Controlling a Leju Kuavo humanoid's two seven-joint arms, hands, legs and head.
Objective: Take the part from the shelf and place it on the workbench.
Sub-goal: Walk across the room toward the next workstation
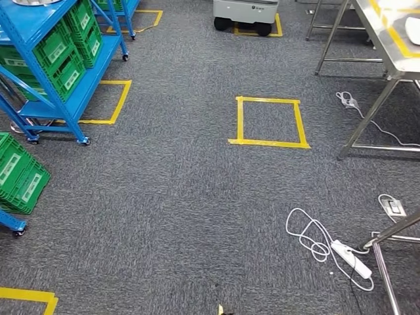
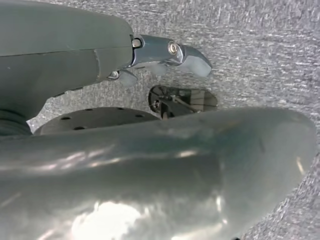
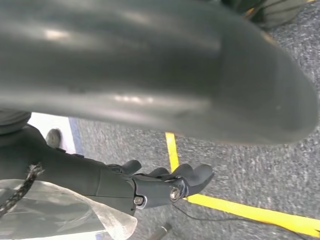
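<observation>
Grey carpet (image 1: 173, 197) is seen from head view. Blue shelf (image 1: 29, 26) stands at left, green crates (image 1: 67, 62) stacked on its lower level. Steel workbench (image 1: 391, 52) is placed at right, well apart from shelf — yellow tape square (image 1: 269, 122) marked on floor between them. White power strip (image 1: 352, 258) with coiled cable lies near bench leg.

Left hand (image 2: 166, 52): fingers extended over carpet, nothing held. Right hand (image 3: 166, 182): fingers slightly curled, apart, nothing gripped — yellow tape line (image 3: 241, 210) beneath. Part cannot be made out on shelf.
</observation>
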